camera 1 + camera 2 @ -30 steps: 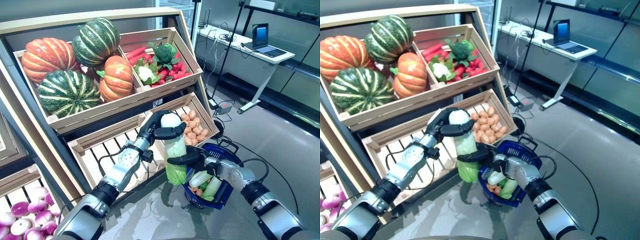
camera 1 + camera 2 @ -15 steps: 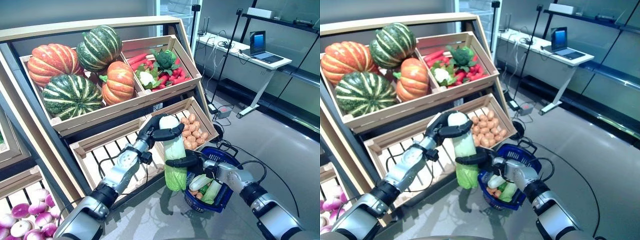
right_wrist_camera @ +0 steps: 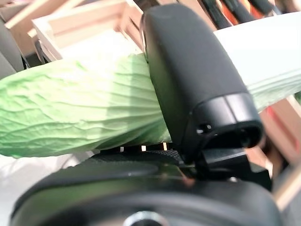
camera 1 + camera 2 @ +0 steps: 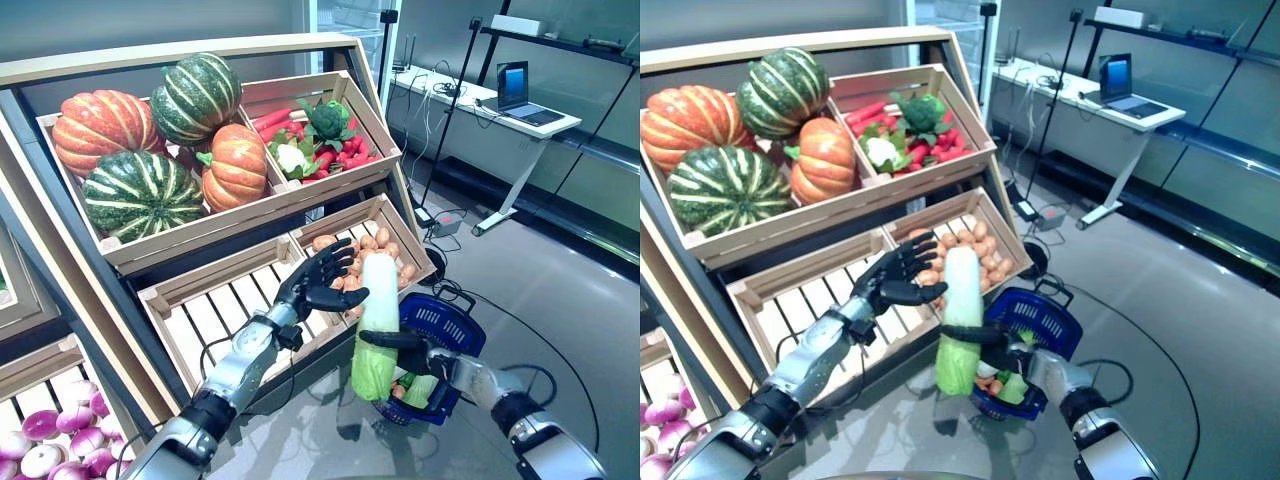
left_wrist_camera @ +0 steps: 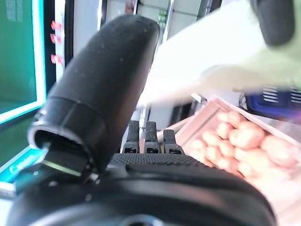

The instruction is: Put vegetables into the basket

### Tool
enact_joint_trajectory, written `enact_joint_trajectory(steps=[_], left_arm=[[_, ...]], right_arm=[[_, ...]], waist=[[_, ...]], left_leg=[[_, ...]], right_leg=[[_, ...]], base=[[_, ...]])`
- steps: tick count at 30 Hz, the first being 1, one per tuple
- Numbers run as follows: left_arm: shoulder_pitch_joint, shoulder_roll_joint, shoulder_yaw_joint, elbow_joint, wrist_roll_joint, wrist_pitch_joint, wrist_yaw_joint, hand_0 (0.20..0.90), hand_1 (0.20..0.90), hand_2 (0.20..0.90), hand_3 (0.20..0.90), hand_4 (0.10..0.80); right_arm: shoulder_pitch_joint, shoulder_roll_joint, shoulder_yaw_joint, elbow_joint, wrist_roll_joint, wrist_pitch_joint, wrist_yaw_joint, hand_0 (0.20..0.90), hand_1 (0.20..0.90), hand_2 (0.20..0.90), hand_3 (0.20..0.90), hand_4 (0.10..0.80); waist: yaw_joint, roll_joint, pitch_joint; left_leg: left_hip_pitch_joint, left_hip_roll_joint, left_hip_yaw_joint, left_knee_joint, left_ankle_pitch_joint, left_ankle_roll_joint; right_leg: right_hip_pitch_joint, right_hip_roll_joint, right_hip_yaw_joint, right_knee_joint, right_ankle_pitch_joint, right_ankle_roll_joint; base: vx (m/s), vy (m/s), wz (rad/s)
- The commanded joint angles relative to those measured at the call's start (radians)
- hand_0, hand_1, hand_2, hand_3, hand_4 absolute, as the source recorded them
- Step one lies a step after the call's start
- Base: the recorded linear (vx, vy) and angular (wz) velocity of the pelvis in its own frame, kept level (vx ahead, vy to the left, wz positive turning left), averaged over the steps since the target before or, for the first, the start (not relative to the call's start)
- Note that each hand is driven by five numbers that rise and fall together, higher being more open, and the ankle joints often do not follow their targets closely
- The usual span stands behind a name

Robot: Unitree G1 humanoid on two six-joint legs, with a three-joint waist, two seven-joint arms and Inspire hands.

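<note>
The right hand (image 4: 412, 343) has its thumb and fingers wrapped round the middle of the cabbage (image 4: 375, 322), a long one, white at the top and leafy green at the bottom, and it holds it upright in the air. The cabbage hangs just beside the basket (image 4: 440, 325), on the side nearer the shelf (image 4: 190, 45), with its green end higher than the basket's rim. It is not in the basket yet. The basket is blue, it sits on the floor (image 4: 560, 300), and more green and white vegetables and something orange show inside it. The left hand (image 4: 322, 283) hovers beside the cabbage's white top with fingers spread wide and straight, gripping nothing; its thumb tip points at the cabbage, and whether it touches cannot be told. Behind that hand, close to the basket, lies the crate (image 4: 395, 222) of potatoes (image 4: 372, 245), and next to that a slatted crate (image 4: 205, 310). Up above on the shelf, well away from the basket, sit the pumpkins (image 4: 150, 140), orange and striped green, with a crate of carrots (image 4: 270, 120), broccoli (image 4: 328, 118) and cauliflower (image 4: 292, 155) alongside. On the far side of the basket from the shelf stands a desk (image 4: 500, 105) with a laptop (image 4: 522, 85).
</note>
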State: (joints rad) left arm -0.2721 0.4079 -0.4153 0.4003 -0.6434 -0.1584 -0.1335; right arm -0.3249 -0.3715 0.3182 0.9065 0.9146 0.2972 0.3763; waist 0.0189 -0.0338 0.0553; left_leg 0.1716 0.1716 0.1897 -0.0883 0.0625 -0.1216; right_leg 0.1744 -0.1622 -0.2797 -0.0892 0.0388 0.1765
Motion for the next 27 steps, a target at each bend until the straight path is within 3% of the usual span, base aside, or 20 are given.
enact_joint_trajectory(steps=[1,10,15,21,23,27], left_arm=[[-0.100,-0.004,0.077,0.013,-0.039,-0.116,-0.010,0.900,0.900,0.900,0.900,0.800],[-0.037,0.020,0.144,0.087,-0.002,-0.112,0.013,0.900,0.900,0.900,0.900,0.800],[-0.056,0.074,0.147,0.115,0.013,-0.133,0.064,0.900,0.900,0.900,0.900,0.800],[-0.157,0.089,0.129,0.160,0.005,-0.160,0.121,0.900,0.900,0.900,0.900,0.800],[-0.168,0.089,0.110,0.166,-0.020,-0.173,0.146,0.900,0.900,0.900,0.900,0.800],[-0.156,0.083,0.088,0.152,-0.040,-0.192,0.163,0.900,0.900,0.900,0.900,0.800]], right_arm=[[-0.108,-0.042,-0.098,0.043,0.080,-0.122,0.004,0.300,0.300,0.300,0.300,0.400],[-0.100,-0.098,-0.198,0.147,0.043,-0.174,-0.087,0.300,0.300,0.300,0.300,0.400],[-0.193,-0.147,-0.219,0.184,0.077,-0.225,-0.186,0.300,0.300,0.300,0.300,0.400],[-0.386,-0.233,-0.250,0.267,0.108,-0.287,-0.229,0.300,0.300,0.300,0.300,0.400],[-0.445,-0.263,-0.249,0.270,0.127,-0.317,-0.246,0.300,0.300,0.300,0.300,0.400],[-0.508,-0.309,-0.247,0.273,0.128,-0.323,-0.266,0.300,0.300,0.300,0.300,0.400]], waist=[[0.018,0.003,-0.014],[0.034,0.009,0.012],[0.053,0.024,0.091],[0.070,0.056,0.253],[0.070,0.067,0.324],[0.076,0.080,0.388]], left_leg=[[-0.008,-0.022,-0.028,0.001,-0.060,0.027],[-0.001,-0.019,-0.032,0.001,-0.058,0.024],[-0.047,-0.017,-0.041,0.033,-0.042,0.020],[-0.249,-0.025,-0.094,0.232,-0.070,0.010],[-0.354,-0.025,-0.105,0.368,-0.103,0.008],[-0.526,-0.022,-0.113,0.596,-0.201,0.022]], right_leg=[[0.008,-0.017,0.030,0.002,0.007,-0.044],[0.020,-0.016,0.016,0.002,0.007,-0.047],[-0.048,-0.027,0.010,0.102,-0.028,-0.056],[-0.215,-0.061,0.003,0.277,-0.074,-0.069],[-0.309,-0.090,0.005,0.398,-0.099,-0.080],[-0.482,-0.144,0.022,0.643,-0.182,-0.097]], base=[[0.000,0.000,0.00],[0.049,-0.026,0.00],[-0.082,-0.021,0.03],[-0.331,-0.003,0.09],[-0.315,0.054,0.16],[-0.217,0.062,0.03]])
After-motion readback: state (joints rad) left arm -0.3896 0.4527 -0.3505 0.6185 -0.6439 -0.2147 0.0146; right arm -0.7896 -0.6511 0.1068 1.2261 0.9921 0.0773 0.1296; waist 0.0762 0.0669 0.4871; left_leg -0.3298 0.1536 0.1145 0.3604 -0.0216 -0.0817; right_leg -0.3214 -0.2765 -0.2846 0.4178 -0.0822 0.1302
